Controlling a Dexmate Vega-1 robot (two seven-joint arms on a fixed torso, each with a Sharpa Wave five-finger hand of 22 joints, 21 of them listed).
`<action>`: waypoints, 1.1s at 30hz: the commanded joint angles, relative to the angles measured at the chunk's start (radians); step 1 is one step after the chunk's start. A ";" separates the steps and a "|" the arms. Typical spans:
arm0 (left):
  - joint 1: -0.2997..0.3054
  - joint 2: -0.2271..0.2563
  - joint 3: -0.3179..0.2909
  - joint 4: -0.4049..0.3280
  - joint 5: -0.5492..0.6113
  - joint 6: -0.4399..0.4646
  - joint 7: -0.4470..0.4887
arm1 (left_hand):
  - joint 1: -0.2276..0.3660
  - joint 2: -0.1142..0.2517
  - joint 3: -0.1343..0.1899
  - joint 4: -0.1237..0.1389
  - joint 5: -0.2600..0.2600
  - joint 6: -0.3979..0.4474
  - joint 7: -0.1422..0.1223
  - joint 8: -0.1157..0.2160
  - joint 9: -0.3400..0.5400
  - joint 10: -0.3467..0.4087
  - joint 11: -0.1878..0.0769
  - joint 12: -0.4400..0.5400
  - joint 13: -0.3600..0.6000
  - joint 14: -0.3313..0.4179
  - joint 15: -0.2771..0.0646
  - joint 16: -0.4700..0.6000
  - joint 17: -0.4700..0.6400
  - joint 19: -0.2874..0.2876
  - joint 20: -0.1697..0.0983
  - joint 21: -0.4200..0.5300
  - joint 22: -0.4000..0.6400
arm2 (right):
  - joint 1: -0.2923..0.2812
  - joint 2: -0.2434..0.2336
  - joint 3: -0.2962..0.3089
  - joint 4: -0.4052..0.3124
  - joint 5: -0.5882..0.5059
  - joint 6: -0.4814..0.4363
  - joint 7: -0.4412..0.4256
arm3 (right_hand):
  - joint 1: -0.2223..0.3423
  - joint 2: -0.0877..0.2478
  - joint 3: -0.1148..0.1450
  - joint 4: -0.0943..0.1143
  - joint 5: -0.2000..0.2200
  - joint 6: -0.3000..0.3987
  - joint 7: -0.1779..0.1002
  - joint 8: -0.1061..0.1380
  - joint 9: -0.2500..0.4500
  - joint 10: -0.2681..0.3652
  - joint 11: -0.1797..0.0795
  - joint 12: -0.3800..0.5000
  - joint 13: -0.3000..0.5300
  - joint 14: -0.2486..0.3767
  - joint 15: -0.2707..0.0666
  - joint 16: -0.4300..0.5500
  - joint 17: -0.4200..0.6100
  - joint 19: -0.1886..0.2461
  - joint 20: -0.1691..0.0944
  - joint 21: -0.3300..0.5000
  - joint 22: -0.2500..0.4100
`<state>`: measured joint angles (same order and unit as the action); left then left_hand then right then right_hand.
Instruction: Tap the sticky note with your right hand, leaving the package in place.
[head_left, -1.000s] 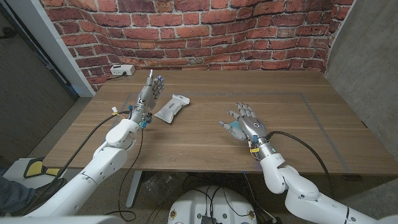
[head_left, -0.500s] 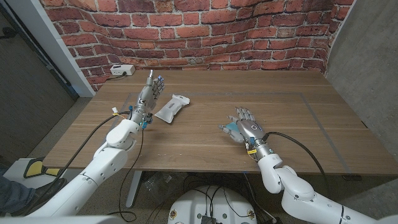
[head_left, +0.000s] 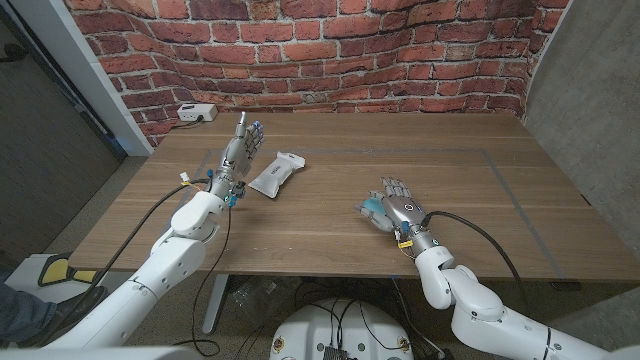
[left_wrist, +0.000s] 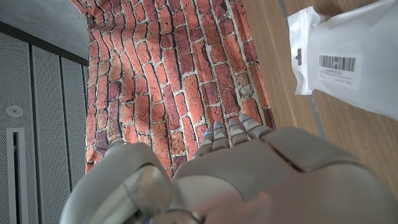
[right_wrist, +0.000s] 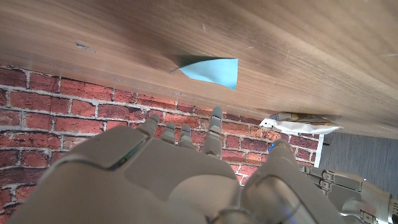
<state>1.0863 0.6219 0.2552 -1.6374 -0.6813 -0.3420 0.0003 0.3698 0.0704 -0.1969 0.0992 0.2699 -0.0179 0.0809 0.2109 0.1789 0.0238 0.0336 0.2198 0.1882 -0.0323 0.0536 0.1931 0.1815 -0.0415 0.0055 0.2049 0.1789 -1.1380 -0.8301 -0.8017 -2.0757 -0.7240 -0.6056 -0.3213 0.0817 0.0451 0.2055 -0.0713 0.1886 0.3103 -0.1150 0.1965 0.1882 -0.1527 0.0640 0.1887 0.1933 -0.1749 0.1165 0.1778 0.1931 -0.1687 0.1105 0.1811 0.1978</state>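
A small blue sticky note (head_left: 370, 210) lies on the wooden table (head_left: 330, 245), right of middle; it also shows in the right wrist view as the sticky note (right_wrist: 211, 71). My right hand (head_left: 397, 207) hovers low over its right part, fingers apart and holding nothing; I cannot tell whether it touches. The white package (head_left: 275, 172) lies at the left middle, also seen as the package (left_wrist: 348, 56) and the package (right_wrist: 298, 123). My left hand (head_left: 243, 150) stands upright just left of it, fingers straight, apart from it.
A white socket box (head_left: 196, 113) sits at the table's back left corner by the brick wall (head_left: 330, 50). Thin tape lines (head_left: 500, 175) mark a rectangle on the tabletop. The table's near edge runs close behind my right wrist.
My right hand has dropped slightly over the sticky note. The package and my left hand have not moved.
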 joint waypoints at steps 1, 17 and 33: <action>0.004 0.005 -0.004 -0.010 -0.001 0.019 0.011 | 0.004 0.003 -0.008 0.002 -0.003 0.008 0.004 0.000 0.004 0.008 0.000 0.003 0.002 0.005 -0.002 0.000 0.002 -0.004 0.006 -0.001 0.004 | 0.033 0.000 -0.034 0.018 0.007 -0.003 0.038 | 0.001 0.009 0.008 0.004 0.005 -0.004 -0.005 0.002 0.004 -0.012 0.002 0.005 0.003 -0.144 0.006 0.003 0.003 -0.207 -0.002 0.007 0.004; 0.012 0.015 -0.014 -0.013 -0.007 0.020 0.005 | 0.006 0.006 -0.010 0.002 -0.004 0.013 0.001 -0.001 0.004 0.010 -0.002 0.001 0.002 0.005 -0.005 -0.001 0.002 -0.005 0.008 -0.002 0.004 | 0.045 0.010 -0.049 0.030 0.029 -0.029 0.057 | 0.009 0.015 0.012 0.000 0.005 -0.003 0.000 0.003 0.005 -0.015 0.002 0.009 0.003 -0.145 0.010 0.007 0.001 -0.210 0.000 0.013 0.004; 0.012 0.004 -0.014 0.013 -0.021 0.009 -0.011 | 0.007 0.009 -0.012 0.003 -0.005 0.016 -0.001 -0.003 0.004 0.010 -0.003 -0.001 0.002 0.006 -0.005 -0.002 0.002 -0.007 0.014 -0.002 0.004 | 0.067 0.015 -0.086 0.030 0.015 -0.034 0.087 | 0.012 0.015 0.013 -0.003 0.005 -0.006 0.002 0.003 0.005 -0.013 0.004 0.014 0.003 -0.138 0.009 0.011 0.001 -0.204 0.003 0.019 0.004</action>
<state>1.0961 0.6324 0.2441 -1.6393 -0.6943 -0.3236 -0.0023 0.3791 0.0798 -0.2011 0.1036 0.2661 -0.0066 0.0803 0.2108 0.1789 0.0269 0.0305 0.2198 0.1882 -0.0270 0.0483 0.1931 0.1815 -0.0432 0.0147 0.2049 0.1789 -1.0869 -0.8221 -0.8625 -2.0473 -0.6992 -0.6300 -0.2590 0.0872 0.0505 0.2155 -0.0703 0.1886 0.3050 -0.1125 0.1965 0.1881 -0.1616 0.0658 0.1964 0.1933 -0.1708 0.1199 0.1814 0.1905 -0.1688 0.1106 0.1926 0.1977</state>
